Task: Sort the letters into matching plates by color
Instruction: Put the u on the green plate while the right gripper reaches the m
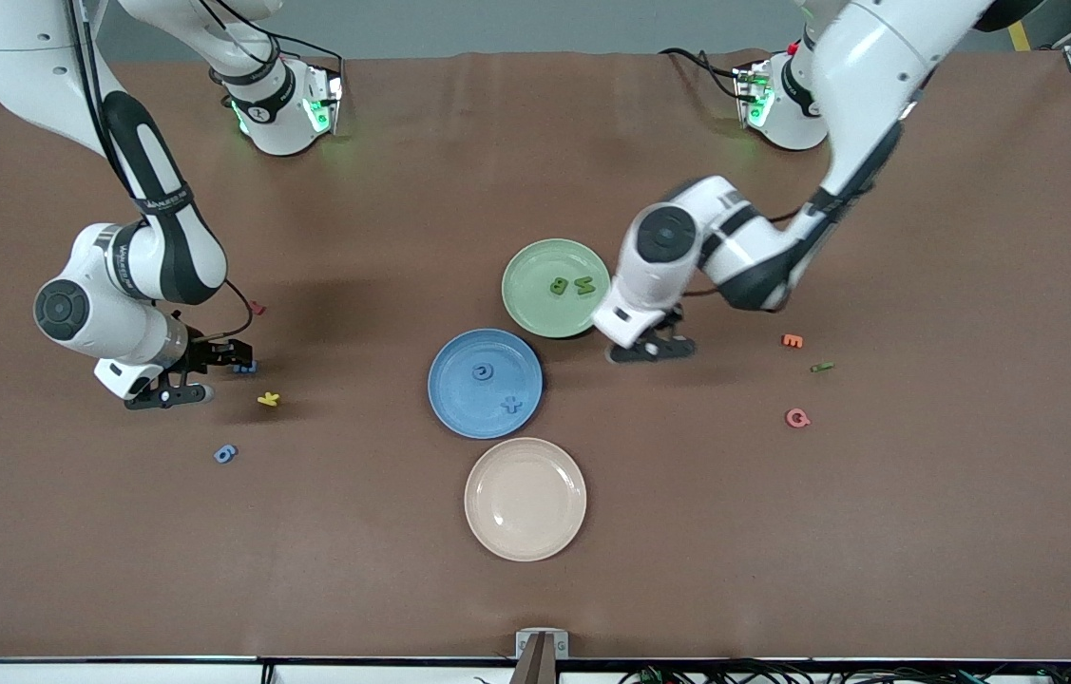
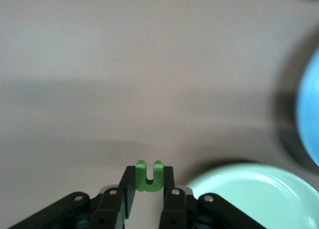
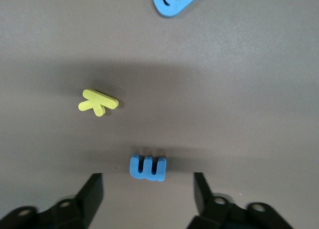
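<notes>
Beside the green plate (image 1: 555,287), toward the left arm's end of the table, we have the left gripper (image 1: 654,349) low over the mat with its fingers clamped on the green u (image 2: 149,175), which stands upright between the pads. The wrist view shows the plate's pale rim just beside the jaws, so we judge this arm to be mid-delivery: the letter is in hand but not yet over the plate. The green B (image 1: 559,284) and N (image 1: 584,285) already lie in that plate, and the blue c (image 1: 483,372) and the + (image 1: 511,404) lie in the blue plate (image 1: 485,383).

At the right arm's end of the table, we see the right gripper (image 1: 212,372) low over the mat with its fingers apart, straddling the blue m (image 3: 148,168), which lies flat below them and touches neither. We take this as the start of a pick.

Next, we think the left arm needs to bring the u over the green plate and let go there. The right arm needs to close squarely on the m's edges; the piece is small and thin, so a shallow pinch could slip.

Still to sort are the blue 6 (image 1: 225,453), nearer the front camera than the right gripper, and the thin green stroke (image 1: 821,367) toward the left arm's end of the table. The yellow letter (image 1: 269,400), near the m, and the beige plate (image 1: 525,498) play no part
</notes>
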